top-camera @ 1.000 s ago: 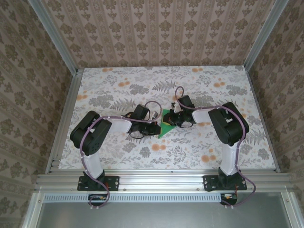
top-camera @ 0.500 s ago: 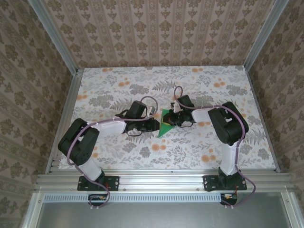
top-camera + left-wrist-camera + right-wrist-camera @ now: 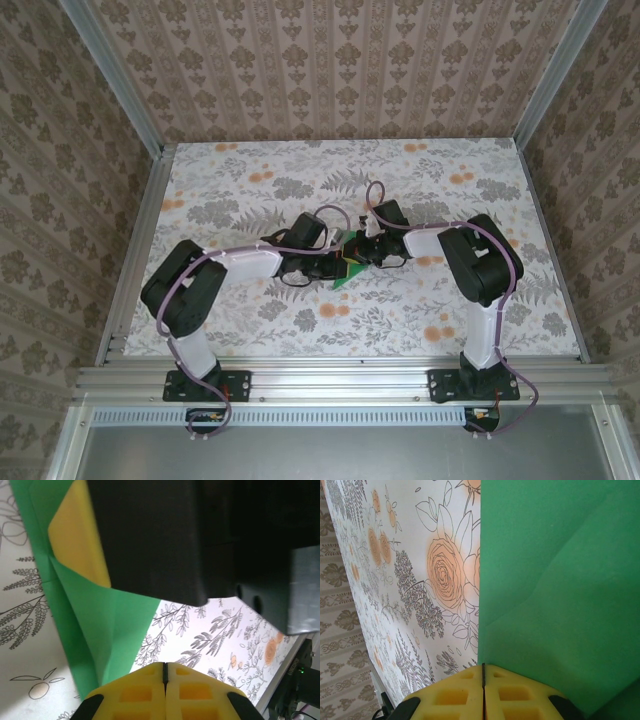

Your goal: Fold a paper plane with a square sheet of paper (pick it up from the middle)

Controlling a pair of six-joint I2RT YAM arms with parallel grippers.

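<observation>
The bright-green sheet of paper (image 3: 342, 277) lies at the table's middle, creased into a pointed shape with its tip toward the near edge. Both grippers meet over it. My left gripper (image 3: 337, 263) comes in from the left, and in its wrist view its yellow fingertips (image 3: 150, 680) are shut, low beside the folded paper (image 3: 100, 630), with nothing between them. My right gripper (image 3: 361, 251) reaches in from the right. Its tips (image 3: 505, 680) are shut too, set at the paper's (image 3: 560, 590) straight edge. The right gripper's black body (image 3: 165, 540) and one yellow pad (image 3: 80, 545) rest on the paper.
The table (image 3: 250, 180) carries a grey and orange floral print. Aluminium rails (image 3: 135, 250) and patterned walls (image 3: 330, 70) close it in on three sides. Both arms bend inward across the near half, with cables looping over them.
My left gripper has slid right, further onto the paper, and its elbow swung out left and came back. The right arm and the paper have stayed put.
</observation>
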